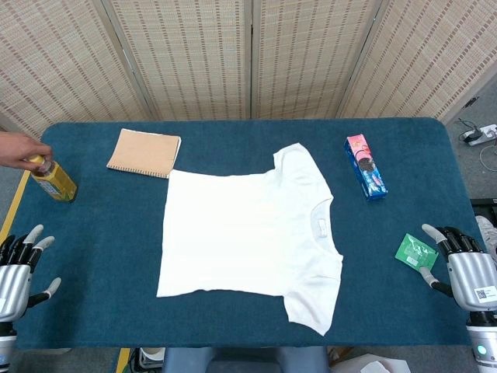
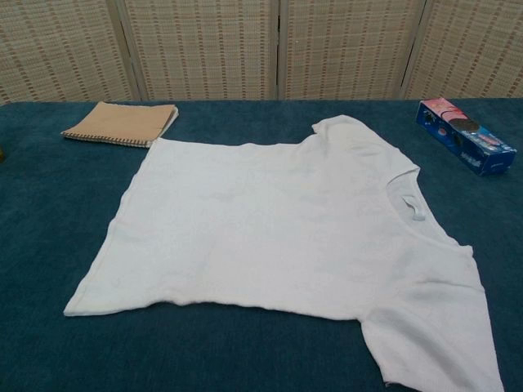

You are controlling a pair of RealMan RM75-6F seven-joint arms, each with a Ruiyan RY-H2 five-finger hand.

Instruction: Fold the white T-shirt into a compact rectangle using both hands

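The white T-shirt (image 1: 245, 233) lies flat mid-desk, unfolded, with the left hand (image 1: 19, 268) and right hand (image 1: 458, 260) both spread and empty, well apart from it. A notebook (image 1: 144, 152) touching the shirt's far hem corner could be dragged along when that edge lifts. No open containers show; the blue snack box (image 1: 365, 166) beyond the collar is closed.

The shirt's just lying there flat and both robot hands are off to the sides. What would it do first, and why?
Probably bring both hands in to the shirt's edges. The white T-shirt lies spread flat, unfolded, collar toward the robot's right. The left hand and right hand sit open near the table's corners, holding nothing, well clear of the cloth, so reaching comes before any fold.
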